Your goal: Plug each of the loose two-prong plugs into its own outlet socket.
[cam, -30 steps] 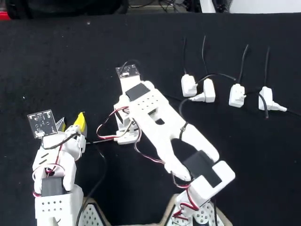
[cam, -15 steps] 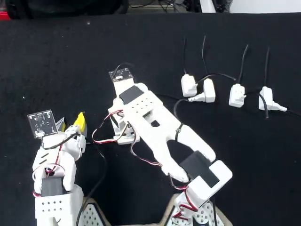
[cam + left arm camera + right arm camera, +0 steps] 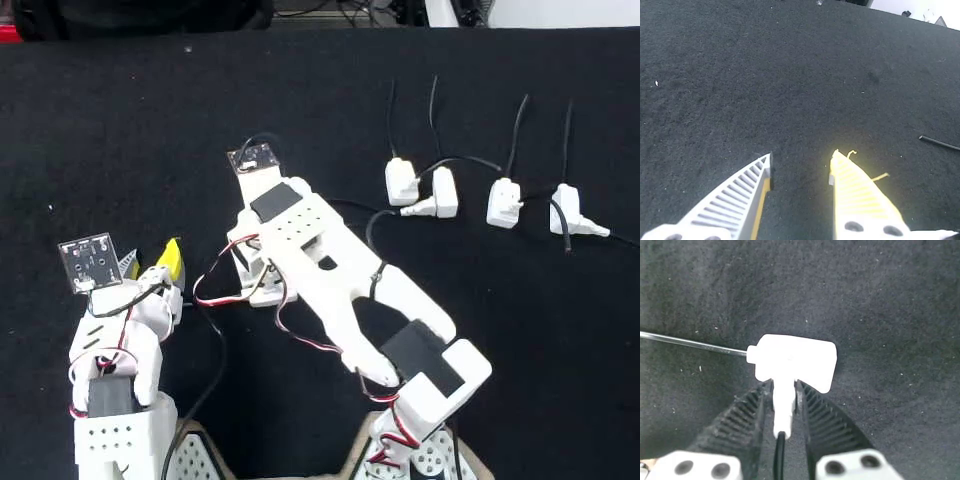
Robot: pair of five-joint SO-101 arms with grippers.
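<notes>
Table: a black cloth-covered table [image 3: 110, 120], its near edge hidden behind the two arm bases at 6 o'clock.
Left gripper [image 3: 801, 155]: its fingers, one white and one yellow, were spread apart with nothing between them, above bare cloth. In the high view it [image 3: 150, 265] sat at 8 o'clock on the table.
Right gripper [image 3: 784, 386]: it was pinched onto the narrow stem of a white plug [image 3: 792, 360], with one ribbed finger on each side.
Held plug: its wider, block-shaped body lay just beyond the fingertips. Whether it rested on the cloth or hung just over it could not be told, and the prongs were hidden.
Leads at the held plug: a black cable [image 3: 779, 450] ran back from the stem between the fingers. A thin wire [image 3: 690, 342] left one end of the block and was cut off at the frame edge.
Right arm [image 3: 330, 265]: it stretched from its base at 5 o'clock toward the table's centre. From above, its wrist covered the fingers and the held plug.
Outlet sockets [image 3: 503, 203]: four white blocks stood in a row at 2 o'clock, well apart from both grippers. Each had a thin black lead running toward 12 o'clock.
Plugs at the row: a small plug [image 3: 420, 209] touched the second socket from the left at its 8 o'clock side. Another plug [image 3: 592, 229] touched the rightmost socket at its 4 o'clock side. Whether their prongs were seated was too small to tell.
Stray wire end [image 3: 939, 144]: it lay on the cloth near the left gripper, cut off by the frame edge.
</notes>
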